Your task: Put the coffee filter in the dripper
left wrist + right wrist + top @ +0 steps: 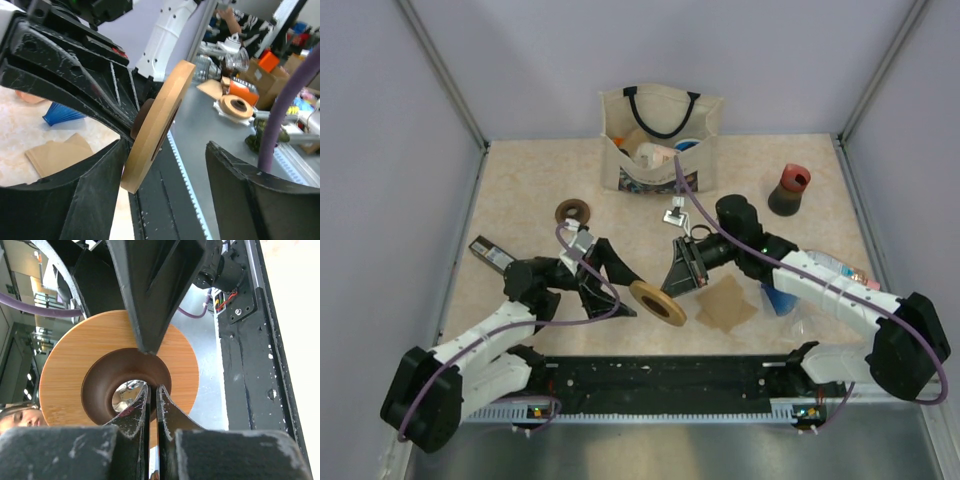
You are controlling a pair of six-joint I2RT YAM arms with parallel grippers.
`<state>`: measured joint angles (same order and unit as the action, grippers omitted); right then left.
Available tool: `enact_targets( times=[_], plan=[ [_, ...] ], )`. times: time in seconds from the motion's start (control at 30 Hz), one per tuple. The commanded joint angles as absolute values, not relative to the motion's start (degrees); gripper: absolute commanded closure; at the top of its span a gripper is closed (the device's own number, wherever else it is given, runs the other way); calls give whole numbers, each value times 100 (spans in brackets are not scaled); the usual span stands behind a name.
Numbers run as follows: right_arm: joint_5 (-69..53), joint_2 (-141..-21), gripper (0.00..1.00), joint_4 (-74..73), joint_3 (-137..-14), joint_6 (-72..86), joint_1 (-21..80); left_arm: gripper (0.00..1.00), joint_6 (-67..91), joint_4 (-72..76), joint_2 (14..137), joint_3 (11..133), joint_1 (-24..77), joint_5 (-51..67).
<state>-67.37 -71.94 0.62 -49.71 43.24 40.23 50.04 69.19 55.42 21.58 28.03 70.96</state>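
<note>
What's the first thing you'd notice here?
A round tan wooden ring with a dark centre is held up on edge in the middle, where the left gripper and right gripper meet. Just right of it, a flat light-brown paper coffee filter lies on the table. A cream tote bag stands at the back.

Matt wood-grain dripper; thin brown paper coffee filter.
</note>
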Motion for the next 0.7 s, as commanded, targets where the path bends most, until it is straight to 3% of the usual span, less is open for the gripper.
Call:
enact_targets(
  times=[0.0, 0.1, 0.23, 0.27, 0.4, 0.43, 0.47, 0.5, 0.6, 0.67],
  plan=[
    [-6855, -7312, 100, -439, -5423, 3991, 3990, 36, 5333, 8206, 5818, 2382, 2997, 7374],
    [-6803, -7330, 100, -509, -5449, 3938, 3990, 53, 5835, 8990, 5994, 2329, 2997, 7392],
    [-6680, -7444, 100, -729, -5589, 3824, 3999, 94, 6029, 8878, 6117, 2452, 2997, 7304],
    [-6654, -7470, 100, -738, -5607, 3788, 3999, 100, 6038, 8738, 6135, 2496, 3006, 7286],
    [-6356, -7436, 97, -1114, -5800, 3447, 3982, 100, 5889, 8386, 6039, 2514, 2997, 7128],
    [-6172, -7375, 87, -1308, -5879, 3297, 3929, 100, 5802, 8254, 5968, 2505, 3006, 7076],
    [-6005, -7296, 62, -1518, -5993, 3113, 3868, 100, 5670, 7992, 5863, 2514, 3006, 7040],
    [-5820, -7182, 52, -1721, -6055, 2998, 3806, 100, 5460, 7641, 5749, 2514, 3006, 6997],
    [-5188, -6778, 29, -2108, -6091, 2743, 3455, 100, 4372, 6105, 5214, 2557, 2997, 6681],
    [-4556, -6417, 21, -2389, -6021, 2716, 3139, 100, 3678, 4761, 4748, 2663, 3015, 6208]
  ],
)
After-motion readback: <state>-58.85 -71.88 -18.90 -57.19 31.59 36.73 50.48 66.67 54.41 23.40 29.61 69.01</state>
